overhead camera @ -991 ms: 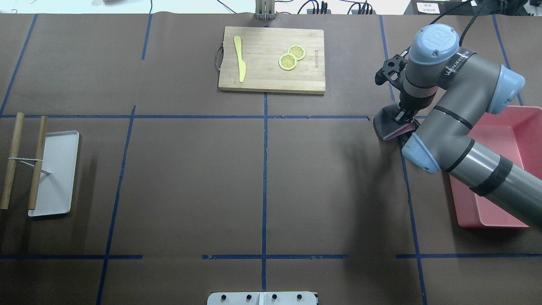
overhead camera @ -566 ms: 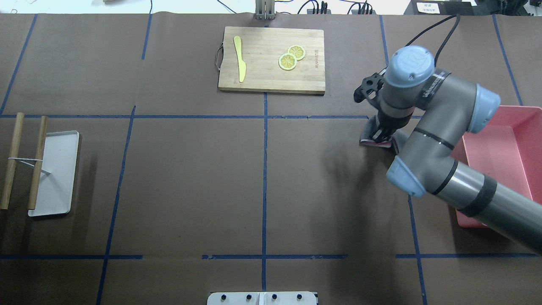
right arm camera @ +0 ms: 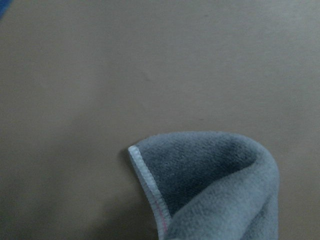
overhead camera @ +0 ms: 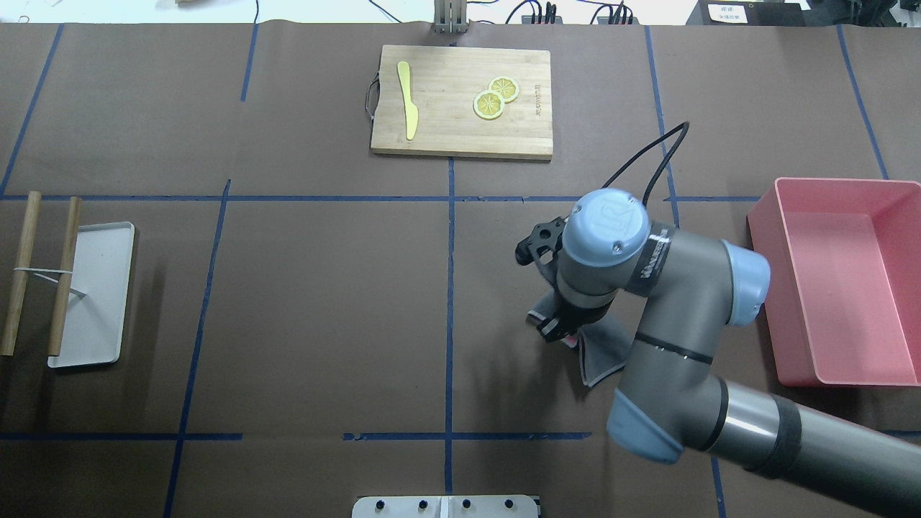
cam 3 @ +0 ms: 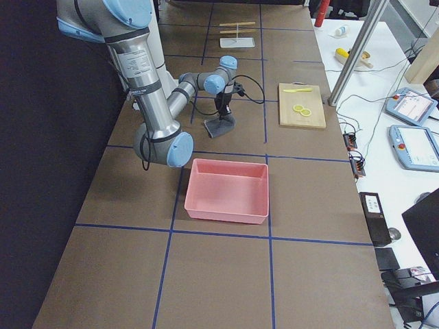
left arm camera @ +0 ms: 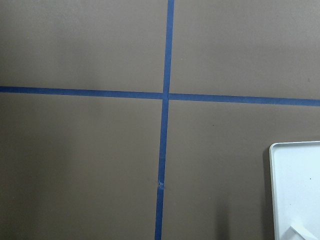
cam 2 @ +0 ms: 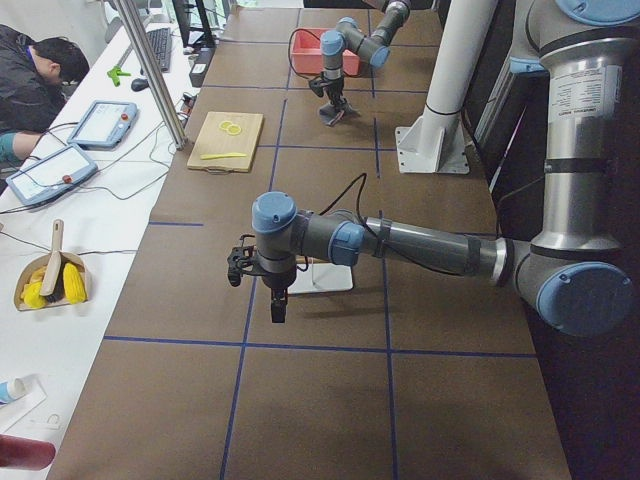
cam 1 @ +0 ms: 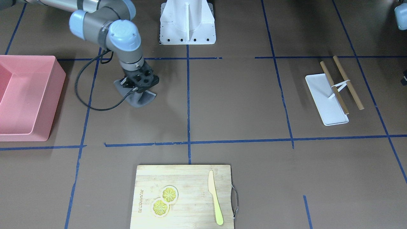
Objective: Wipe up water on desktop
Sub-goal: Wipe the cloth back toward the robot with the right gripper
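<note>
Viewing from the front: right claw (cam 1: 137, 89) clenched on a grey cloth (cam 1: 140, 101) lying on the brown desk (cam 1: 238, 105) directly beneath it, between pink bin (cam 1: 28, 127) and centre tape line (cam 1: 188, 105). Overhead: cloth trails from the claw toward the robot. Left-end view: left claw (cam 2: 278, 308) hangs over desk beside white tray (cam 2: 325, 281); it is empty, but whether open or closed cannot be told.

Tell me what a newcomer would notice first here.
The right end effector grips a grey cloth on the brown desktop, right of the centre tape line in the overhead view. A pink bin sits to its right. A bamboo board with lemon slices lies at the far edge.
</note>
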You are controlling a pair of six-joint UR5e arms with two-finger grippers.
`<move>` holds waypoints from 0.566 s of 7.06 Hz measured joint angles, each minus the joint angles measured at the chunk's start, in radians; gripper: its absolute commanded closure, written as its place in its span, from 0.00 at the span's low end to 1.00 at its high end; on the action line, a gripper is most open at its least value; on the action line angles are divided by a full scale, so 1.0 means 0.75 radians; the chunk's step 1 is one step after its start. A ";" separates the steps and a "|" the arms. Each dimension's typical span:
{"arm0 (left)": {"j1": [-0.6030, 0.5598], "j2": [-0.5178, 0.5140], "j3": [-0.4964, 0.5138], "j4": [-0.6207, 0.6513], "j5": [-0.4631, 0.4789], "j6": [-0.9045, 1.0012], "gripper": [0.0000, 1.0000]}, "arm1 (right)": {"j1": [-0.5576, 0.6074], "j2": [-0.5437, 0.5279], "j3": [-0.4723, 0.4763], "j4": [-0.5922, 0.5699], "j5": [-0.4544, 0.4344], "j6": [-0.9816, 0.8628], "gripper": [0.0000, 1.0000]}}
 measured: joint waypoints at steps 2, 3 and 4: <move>0.000 -0.007 0.002 0.000 0.000 0.000 0.00 | -0.065 0.049 0.010 0.001 -0.002 0.103 0.99; 0.000 -0.009 0.001 0.000 -0.001 0.000 0.00 | -0.077 0.061 0.009 0.002 -0.005 0.122 1.00; 0.000 -0.011 0.000 0.000 -0.002 -0.001 0.00 | -0.069 0.065 0.007 0.002 -0.010 0.128 1.00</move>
